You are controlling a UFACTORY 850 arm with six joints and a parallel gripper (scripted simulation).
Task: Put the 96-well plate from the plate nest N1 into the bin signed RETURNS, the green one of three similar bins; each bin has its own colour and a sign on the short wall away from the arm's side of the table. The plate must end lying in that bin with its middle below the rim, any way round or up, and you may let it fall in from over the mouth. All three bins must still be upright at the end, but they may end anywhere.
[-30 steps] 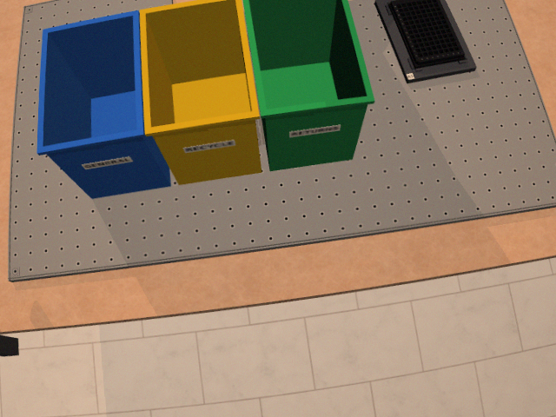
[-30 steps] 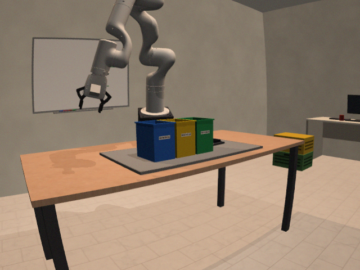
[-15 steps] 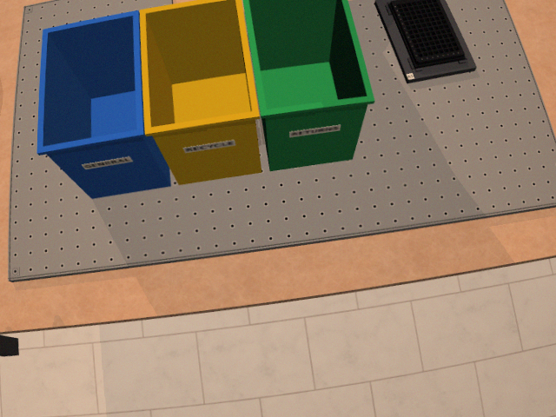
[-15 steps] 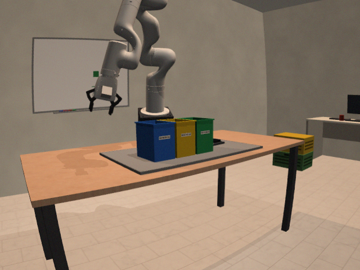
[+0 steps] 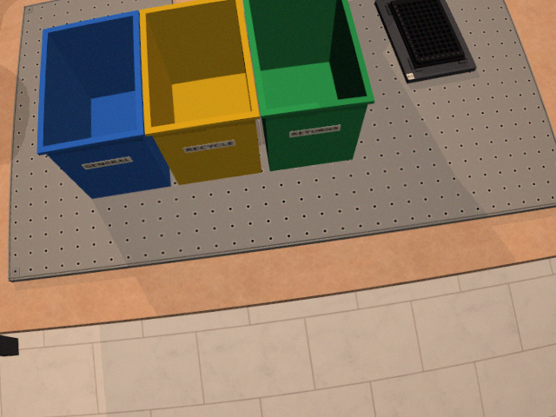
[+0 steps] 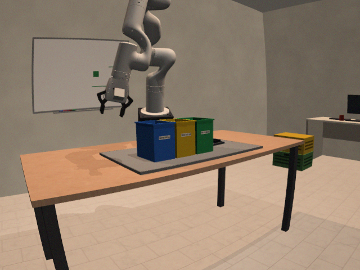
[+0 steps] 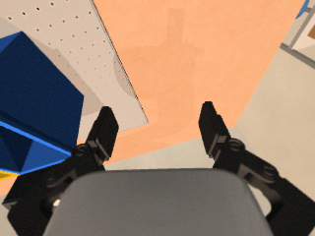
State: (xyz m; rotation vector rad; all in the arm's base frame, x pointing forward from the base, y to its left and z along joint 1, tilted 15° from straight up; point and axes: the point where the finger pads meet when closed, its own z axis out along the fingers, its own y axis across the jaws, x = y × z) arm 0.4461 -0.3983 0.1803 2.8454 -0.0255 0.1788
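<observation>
Left of the blue bin (image 6: pixel 151 143), above the bare wood of the table (image 6: pixel 72 174), the gripper (image 6: pixel 113 111) hangs with its fingers spread wide and nothing between them. Beside the blue bin stands the yellow bin (image 6: pixel 185 140), then the green bin (image 6: pixel 204 135) signed RETURNS. Past the green bin, near the grey board's (image 5: pixel 314 210) far corner, the black well plate (image 5: pixel 424 30) lies flat in its nest (image 5: pixel 466 62).
</observation>
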